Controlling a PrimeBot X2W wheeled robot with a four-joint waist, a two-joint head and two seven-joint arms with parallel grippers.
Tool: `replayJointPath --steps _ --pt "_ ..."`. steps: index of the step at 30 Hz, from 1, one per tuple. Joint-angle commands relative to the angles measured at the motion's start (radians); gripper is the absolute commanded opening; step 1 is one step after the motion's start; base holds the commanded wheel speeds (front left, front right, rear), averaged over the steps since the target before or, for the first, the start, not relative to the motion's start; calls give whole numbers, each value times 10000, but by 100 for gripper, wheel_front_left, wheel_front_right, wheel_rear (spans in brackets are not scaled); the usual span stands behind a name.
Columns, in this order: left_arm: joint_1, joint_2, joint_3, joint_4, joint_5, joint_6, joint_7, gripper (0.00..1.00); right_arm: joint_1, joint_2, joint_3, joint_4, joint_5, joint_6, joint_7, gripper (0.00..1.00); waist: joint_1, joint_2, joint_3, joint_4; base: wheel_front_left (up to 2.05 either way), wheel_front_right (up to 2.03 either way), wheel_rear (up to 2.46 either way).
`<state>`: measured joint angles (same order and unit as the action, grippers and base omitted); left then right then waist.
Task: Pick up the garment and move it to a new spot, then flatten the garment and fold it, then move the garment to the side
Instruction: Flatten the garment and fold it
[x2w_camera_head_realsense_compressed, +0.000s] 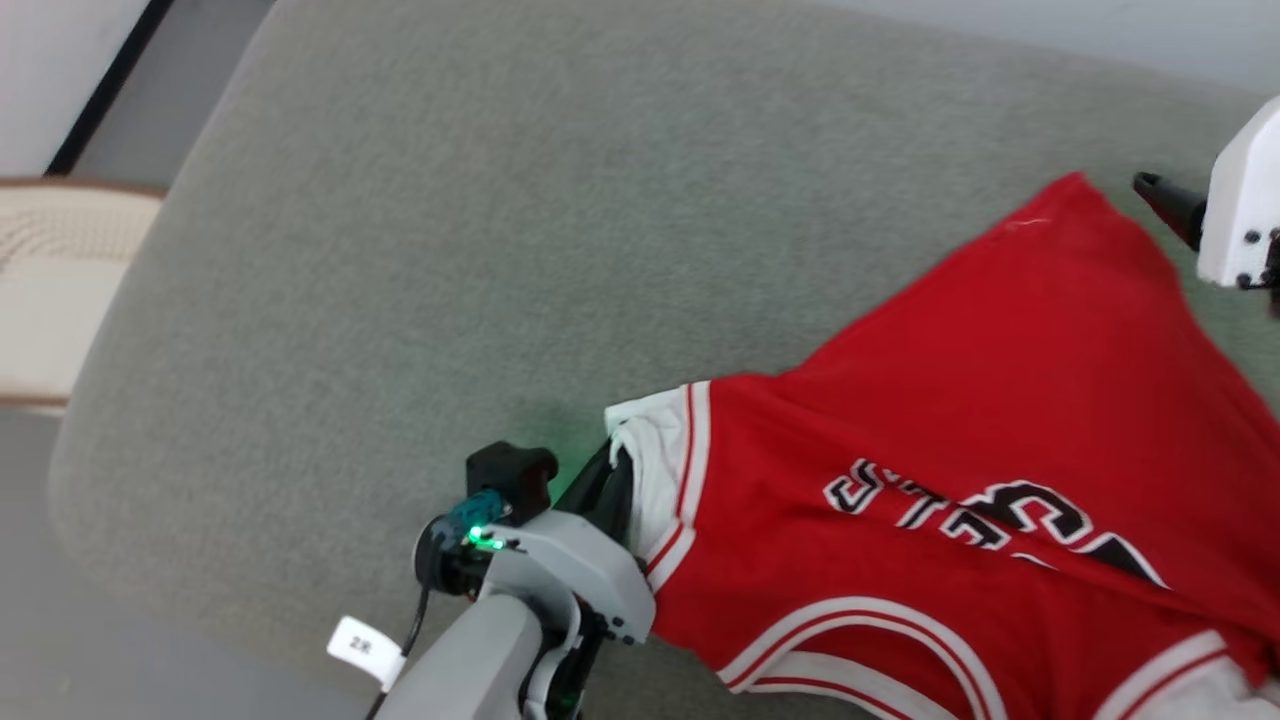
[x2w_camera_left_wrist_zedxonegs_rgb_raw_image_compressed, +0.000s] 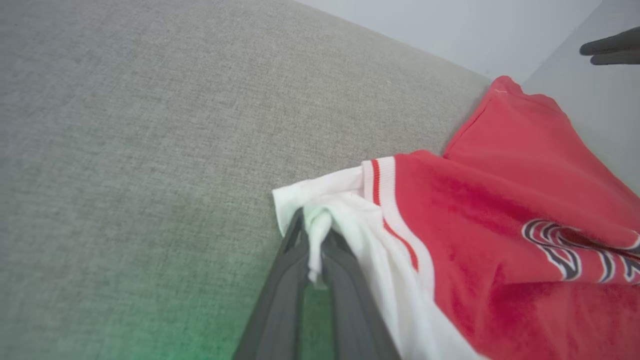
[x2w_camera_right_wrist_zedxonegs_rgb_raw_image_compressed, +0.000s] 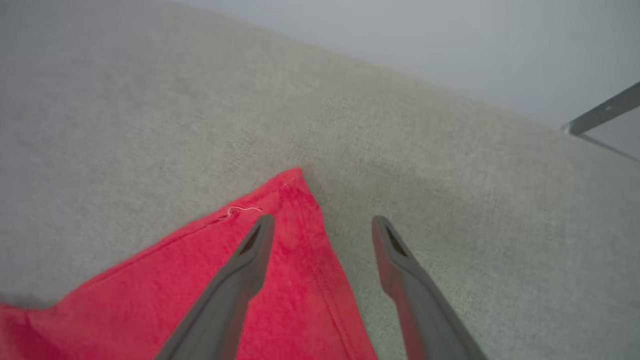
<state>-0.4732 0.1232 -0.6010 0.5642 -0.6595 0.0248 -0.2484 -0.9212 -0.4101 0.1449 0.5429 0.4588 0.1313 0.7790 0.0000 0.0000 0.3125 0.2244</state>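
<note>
Red basketball-style jersey with white-and-red striped trim (x2w_camera_head_realsense_compressed: 950, 420) lies on a grey-green fabric cushion (x2w_camera_head_realsense_compressed: 400, 250), taking up the head view from 2 o'clock round to 5 o'clock, with black white-outlined lettering facing up. The left gripper (x2w_camera_head_realsense_compressed: 612, 470), at 6 o'clock in that view, is clamped on the jersey's white sleeve edge. In the left wrist view a bunched fold of white fabric is pinched between its two dark fingers (x2w_camera_left_wrist_zedxonegs_rgb_raw_image_compressed: 282, 290) close to their tips. From this grip the body of the jersey runs out toward 3 o'clock and rests on the cushion. The right gripper (x2w_camera_right_wrist_zedxonegs_rgb_raw_image_compressed: 322, 225) has its fingers spread apart and holds nothing. In the right wrist view one finger lies over the jersey's pointed red corner, and the other is over bare cushion at 3 o'clock of that corner. Contact with the fabric cannot be determined. In the head view this gripper is at 2 o'clock, its dark fingertip just beside the same corner.
</note>
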Motion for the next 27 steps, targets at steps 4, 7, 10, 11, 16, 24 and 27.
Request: replayJointPath --steps 4,7,10,11,16,24,27 --pt "-364 -280 -66 207 88 -189 -91 0 -1053 163 -403 1627 -305 -11 1225 100 0 0 962 1057 0 0 0" --pt "-483 -423 -118 366 97 -280 -108 0 -1588 357 -821 2629 -769 -11 1971 100 0 0 1170 1303 0 0 0" --pt "-578 -512 -169 517 98 -374 -111 0 -1900 441 -1318 3405 -1410 -11 2269 100 0 0 1317 1512 0 0 0" --pt "-601 -541 -183 558 90 -378 -119 0 -1917 535 -1484 3644 -1601 -11 2327 100 0 0 1358 1557 0 0 0" --pt "-635 -601 -142 747 43 -397 -117 0 -1833 862 -2168 4491 -2511 -10 2219 45 0 0 1461 1652 0 0 0" --pt "-567 -607 218 894 195 -401 -103 0 -1952 1150 -2733 4767 -3312 -7 1856 0 0 0 1290 1378 0 0 0" --pt "-563 -605 356 938 272 -453 -106 0 -2036 1283 -2788 4645 -3246 -5 1596 0 0 0 1138 1157 0 0 0"
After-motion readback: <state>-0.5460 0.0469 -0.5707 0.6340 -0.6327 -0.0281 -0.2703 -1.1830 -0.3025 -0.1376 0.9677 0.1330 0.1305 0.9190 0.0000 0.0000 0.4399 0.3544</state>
